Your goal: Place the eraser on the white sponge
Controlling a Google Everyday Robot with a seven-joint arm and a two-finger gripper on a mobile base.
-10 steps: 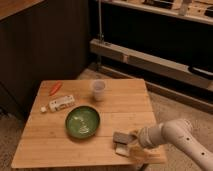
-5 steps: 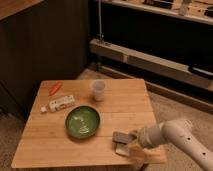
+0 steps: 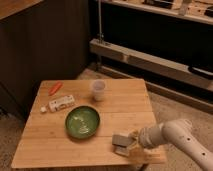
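The eraser (image 3: 120, 138), a flat grey-brown slab, is near the table's front right edge. It rests on or right against the white sponge (image 3: 122, 149), a cream block just in front of and below it; I cannot tell whether it lies flat on the sponge. My gripper (image 3: 134, 144) reaches in from the right on the white arm (image 3: 172, 134), right beside the eraser and the sponge and touching or almost touching them.
On the wooden table (image 3: 125, 107) are a green plate (image 3: 82, 121) at the centre, a translucent cup (image 3: 98, 90) behind it, a white printed bottle with a white cap (image 3: 44, 108), and an orange carrot (image 3: 55, 88) at the left. A metal shelf rail (image 3: 150, 62) runs behind.
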